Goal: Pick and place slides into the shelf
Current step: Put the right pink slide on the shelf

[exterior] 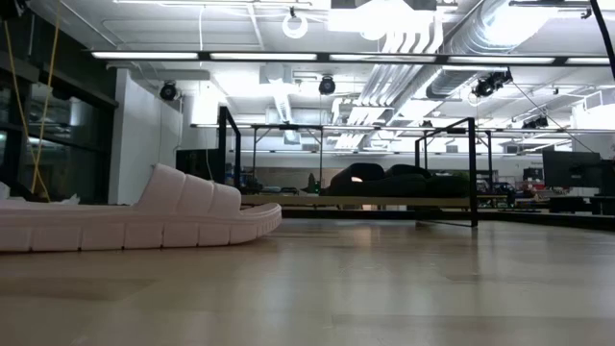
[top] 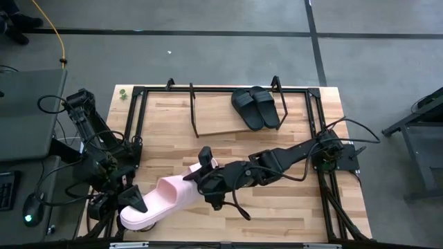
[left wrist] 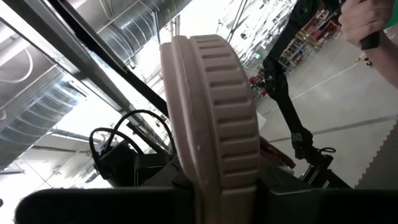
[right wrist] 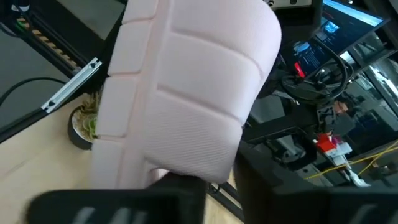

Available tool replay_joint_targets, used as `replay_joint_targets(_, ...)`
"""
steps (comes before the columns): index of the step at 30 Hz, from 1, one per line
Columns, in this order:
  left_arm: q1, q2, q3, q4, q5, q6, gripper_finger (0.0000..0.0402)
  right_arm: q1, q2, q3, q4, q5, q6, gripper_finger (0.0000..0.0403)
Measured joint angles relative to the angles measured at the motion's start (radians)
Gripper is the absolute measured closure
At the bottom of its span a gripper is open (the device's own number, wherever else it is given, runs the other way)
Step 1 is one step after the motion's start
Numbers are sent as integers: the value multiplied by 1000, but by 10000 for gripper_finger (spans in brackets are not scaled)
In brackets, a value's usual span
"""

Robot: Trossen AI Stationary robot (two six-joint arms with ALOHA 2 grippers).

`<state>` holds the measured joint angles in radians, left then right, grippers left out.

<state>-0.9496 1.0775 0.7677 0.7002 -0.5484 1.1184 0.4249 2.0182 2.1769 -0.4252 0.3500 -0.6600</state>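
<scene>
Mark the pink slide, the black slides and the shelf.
pink slide point(top: 166, 194): high view, on its wide strap.
black slides point(top: 256, 107): high view, where the pair's straps meet, on the shelf board.
shelf point(top: 214, 111): high view, on the bare wooden board left of the black pair.

The table point(top: 277, 207) is light wood in narrow butcher-block strips, smooth with a soft sheen. The pale pink slide point(top: 163, 200) at about seven o'clock looks like matt moulded foam or rubber: its strap is padded in smooth broad ribs, its sole edge cut with short grooves. The two black slides point(top: 256, 107) at twelve o'clock are matt, seemingly the same soft material. The shelf point(top: 208, 114) has thin black metal rods, dull in finish, over a light wooden board. Both arms wear dark matt casings.
</scene>
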Motion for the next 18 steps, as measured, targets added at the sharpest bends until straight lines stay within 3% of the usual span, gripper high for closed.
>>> replay_joint_targets(3, 0, 0, 0, 1, -11, -9, 325, 0, 0, 0, -6, 2, 6, 393)
replay_joint_targets(18, 1, 1, 0, -31, -261, -53, 304, -3, -1, 0, -116, 223, 66, 401)
